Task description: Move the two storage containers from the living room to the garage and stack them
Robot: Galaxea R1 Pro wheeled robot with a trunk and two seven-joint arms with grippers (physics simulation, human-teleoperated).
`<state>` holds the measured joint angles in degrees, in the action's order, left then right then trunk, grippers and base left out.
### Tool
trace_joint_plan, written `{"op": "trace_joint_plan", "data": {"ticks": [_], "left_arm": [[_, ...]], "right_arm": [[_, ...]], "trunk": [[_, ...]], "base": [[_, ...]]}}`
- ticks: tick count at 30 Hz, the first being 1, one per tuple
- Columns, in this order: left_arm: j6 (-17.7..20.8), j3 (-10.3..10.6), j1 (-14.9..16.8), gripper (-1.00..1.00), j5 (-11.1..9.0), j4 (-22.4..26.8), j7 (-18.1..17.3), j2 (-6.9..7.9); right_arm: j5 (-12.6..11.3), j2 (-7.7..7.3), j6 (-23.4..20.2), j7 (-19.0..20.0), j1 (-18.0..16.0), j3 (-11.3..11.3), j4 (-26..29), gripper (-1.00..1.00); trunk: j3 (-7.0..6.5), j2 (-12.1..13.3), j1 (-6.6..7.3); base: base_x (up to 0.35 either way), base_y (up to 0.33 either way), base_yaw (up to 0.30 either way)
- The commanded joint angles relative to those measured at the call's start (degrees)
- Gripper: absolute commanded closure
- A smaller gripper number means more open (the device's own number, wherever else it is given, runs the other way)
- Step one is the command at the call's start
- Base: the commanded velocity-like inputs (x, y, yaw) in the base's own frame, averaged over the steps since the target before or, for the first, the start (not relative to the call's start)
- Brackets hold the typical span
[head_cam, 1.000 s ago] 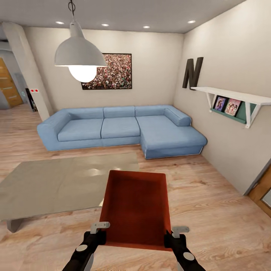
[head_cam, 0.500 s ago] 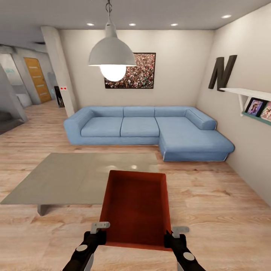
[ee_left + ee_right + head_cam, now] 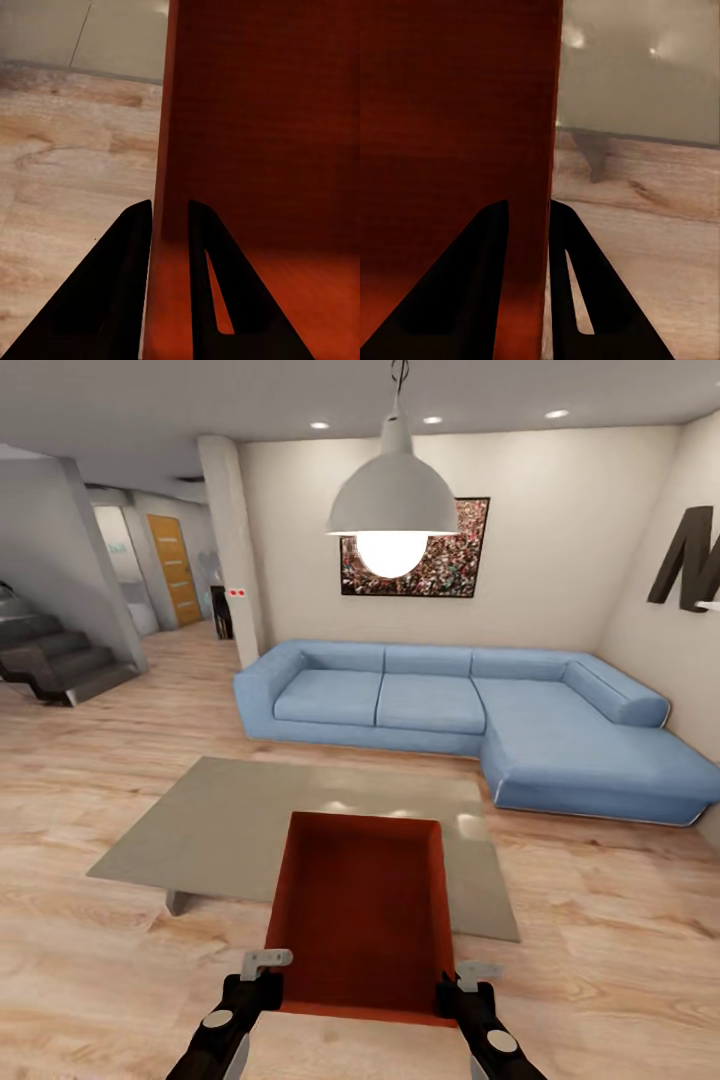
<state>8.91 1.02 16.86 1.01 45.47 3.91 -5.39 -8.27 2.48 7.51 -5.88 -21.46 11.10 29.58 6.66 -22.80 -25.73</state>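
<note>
I'm carrying one storage container (image 3: 362, 915) at the lower centre of the head view, its long axis running straight away from me. My left pincer (image 3: 262, 972) pinches its left wall and my right pincer (image 3: 462, 978) pinches its right wall, both near the close end. We're in the living room, low table (image 3: 230, 820) and blue sofa (image 3: 470, 710) ahead; the garage isn't visible.

1. The bin (image 3: 362, 915) was rust-red.
2. The sofa (image 3: 470, 715) was plain light blue.
3. The floor (image 3: 600, 940) was pale wood plank.
4. The low table (image 3: 250, 820) was grey-beige.
5. The lamp (image 3: 392, 500) was white.
6. The far door (image 3: 175, 568) was orange-brown.
</note>
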Motion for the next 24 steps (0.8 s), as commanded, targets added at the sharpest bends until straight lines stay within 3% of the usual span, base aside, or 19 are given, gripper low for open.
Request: {"op": "trace_joint_plan", "data": {"ticks": [1,24], "left_arm": [[0.4,-0.6,0.0,1.00,0.5,0.0,0.7,0.32],[0.4,-0.6,0.0,1.00,0.5,-0.1,0.7,0.29]], "right_arm": [[-0.3,-1.51,3.3,-0.5,-0.1,0.2,0.1,1.00],[-0.3,-1.51,3.3,-0.5,-0.1,0.3,0.1,1.00]], "trunk": [[0.12,-0.1,-0.05],[0.12,-0.1,-0.05]], "base": [[0.164,0.282,0.300],[0.029,0.315,0.300]]}}
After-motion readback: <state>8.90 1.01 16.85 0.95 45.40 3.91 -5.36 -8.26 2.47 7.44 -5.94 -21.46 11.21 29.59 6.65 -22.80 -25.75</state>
